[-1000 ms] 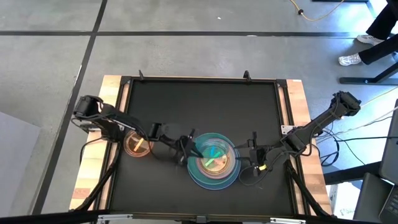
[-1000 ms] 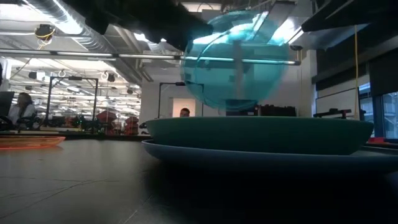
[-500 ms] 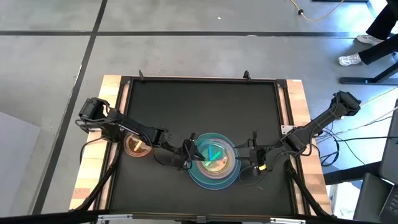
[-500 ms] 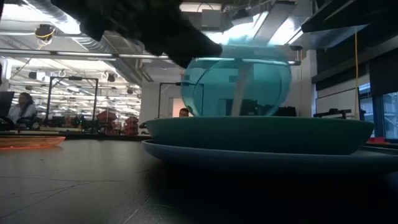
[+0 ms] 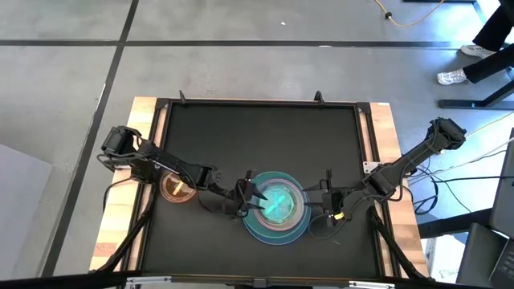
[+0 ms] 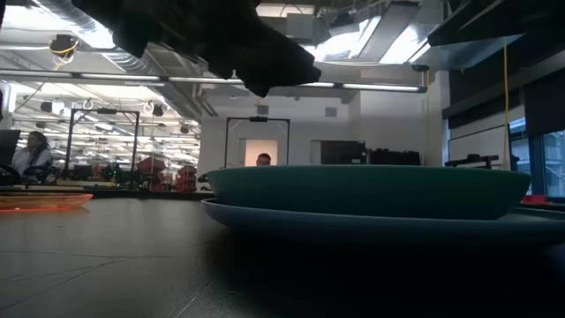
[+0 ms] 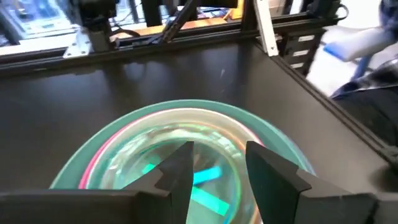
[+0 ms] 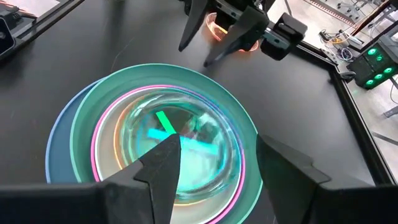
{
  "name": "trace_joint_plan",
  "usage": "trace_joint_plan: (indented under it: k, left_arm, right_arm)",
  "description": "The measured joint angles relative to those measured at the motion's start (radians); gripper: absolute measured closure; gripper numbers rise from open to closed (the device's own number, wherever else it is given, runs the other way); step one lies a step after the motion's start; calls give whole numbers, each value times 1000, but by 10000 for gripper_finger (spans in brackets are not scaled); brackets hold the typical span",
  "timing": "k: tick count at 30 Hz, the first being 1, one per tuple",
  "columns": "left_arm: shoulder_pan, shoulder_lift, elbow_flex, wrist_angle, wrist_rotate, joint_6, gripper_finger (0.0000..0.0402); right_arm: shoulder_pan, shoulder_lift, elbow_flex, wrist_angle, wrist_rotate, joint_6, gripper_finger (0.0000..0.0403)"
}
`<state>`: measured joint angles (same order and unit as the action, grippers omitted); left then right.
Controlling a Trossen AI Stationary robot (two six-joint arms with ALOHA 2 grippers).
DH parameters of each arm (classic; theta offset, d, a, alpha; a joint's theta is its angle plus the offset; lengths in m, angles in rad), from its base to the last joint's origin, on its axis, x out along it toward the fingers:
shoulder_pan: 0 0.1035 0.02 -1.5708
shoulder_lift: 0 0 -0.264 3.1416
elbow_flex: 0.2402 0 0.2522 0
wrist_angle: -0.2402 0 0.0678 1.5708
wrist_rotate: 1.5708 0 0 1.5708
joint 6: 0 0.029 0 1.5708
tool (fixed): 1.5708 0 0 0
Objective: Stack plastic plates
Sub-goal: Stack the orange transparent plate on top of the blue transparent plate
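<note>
Several plastic plates [image 5: 275, 209] are nested near the surface's [image 5: 257, 136] front edge. The left pincer [image 5: 250, 198], fingers spread and empty, is held at the stack's left rim. The right pincer [image 8: 214, 163] waits spread, opposite. One orange plate [image 5: 177, 187] is left apart, presumably next.

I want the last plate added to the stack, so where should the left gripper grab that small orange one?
Take the small orange plate by its raised rim, probably on the edge facing the stack. It lies flat and alone beneath the left arm, so one finger inside and one outside, coming from above, seems best for the left gripper.
</note>
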<state>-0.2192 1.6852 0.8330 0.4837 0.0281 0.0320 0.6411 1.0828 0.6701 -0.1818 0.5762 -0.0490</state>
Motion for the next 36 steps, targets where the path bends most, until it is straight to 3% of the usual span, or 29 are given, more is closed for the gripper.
trace_joint_plan:
  k: [8, 13, 19, 28, 33, 36]
  left_arm:
    - [3, -2, 0, -163, -172, 4, 261]
    - [-21, -87, 0, -384, -210, -89, 264]
    - [-86, -212, 1, -652, -305, -407, 265]
    - [-201, -218, 2, -1143, -249, -977, 265]
    - [-216, -214, 0, -1346, -262, -1197, 265]
    - [-216, -213, 0, -1394, -263, -1251, 265]
  right_arm:
    - [0, 0, 0, 0, 0, 0, 201]
    - [0, 0, 0, 0, 0, 11, 201]
    - [0, 0, 0, 0, 0, 11, 201]
    - [0, 0, 0, 6, 0, 18, 201]
    - [0, 0, 0, 17, 0, 18, 201]
    - [0, 0, 0, 18, 0, 18, 201]
